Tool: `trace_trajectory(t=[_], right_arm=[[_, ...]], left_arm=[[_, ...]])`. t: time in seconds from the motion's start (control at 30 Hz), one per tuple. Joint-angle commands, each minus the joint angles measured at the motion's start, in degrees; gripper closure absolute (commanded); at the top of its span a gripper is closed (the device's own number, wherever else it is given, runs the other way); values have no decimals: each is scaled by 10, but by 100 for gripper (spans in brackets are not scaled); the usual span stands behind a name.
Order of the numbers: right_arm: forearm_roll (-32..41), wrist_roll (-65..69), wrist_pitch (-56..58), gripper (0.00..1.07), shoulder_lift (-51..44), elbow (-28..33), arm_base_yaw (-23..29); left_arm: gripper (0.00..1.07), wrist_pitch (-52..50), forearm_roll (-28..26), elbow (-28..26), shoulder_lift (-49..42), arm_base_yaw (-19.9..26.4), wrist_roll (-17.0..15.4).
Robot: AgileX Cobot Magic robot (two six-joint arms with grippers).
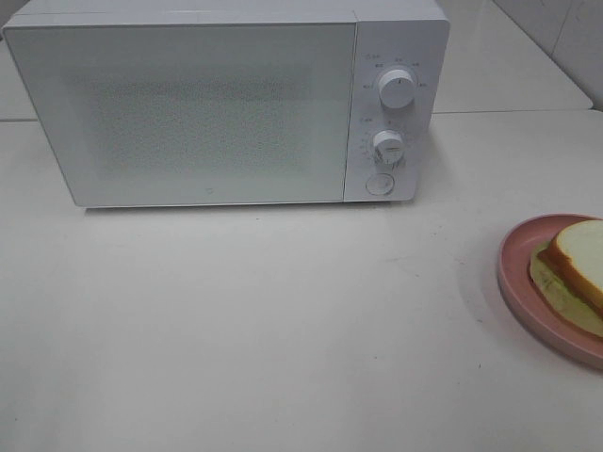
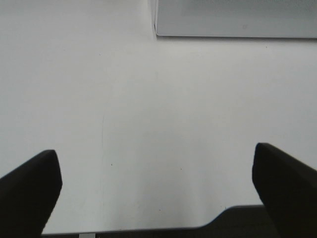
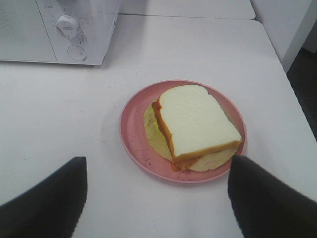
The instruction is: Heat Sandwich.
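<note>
A white microwave [image 1: 226,99] is sitting w/ its door closed across the upper left and centre of the high view, two round knobs [image 1: 397,88] and a round button [image 1: 379,184] running down its right-hand panel. It is resting on a white table [image 1: 283,330]. The sandwich [image 1: 575,268] is lying on a pink plate [image 1: 518,273] at the right edge of the high view, well apart from the microwave and partly cut off by the frame. In the right wrist view the top bread slice is sitting tilted over a pale yellow-green layer. The right gripper [image 3: 156,196] is hovering near the plate w/ fingers apart, holding nothing. The left gripper [image 2: 158,191] is hanging over bare table, fingers spread wide, also empty, w/ the microwave's corner showing beyond it.
</note>
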Motion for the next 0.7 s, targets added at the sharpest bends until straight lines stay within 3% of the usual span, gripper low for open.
trace_trajectory(t=[0.03,0.23,0.7], right_arm=[[1,-5,-6,33,-15,-1,-4],[1,-5,-6,33,-15,-1,-4],[1,-3,-6,33,-13,-1,-4]], left_arm=[[9,-5,15,2,-37,2,-20],[9,-5,15,2,-83,2,-19],[9,-6,14,2,-80,2,-18]])
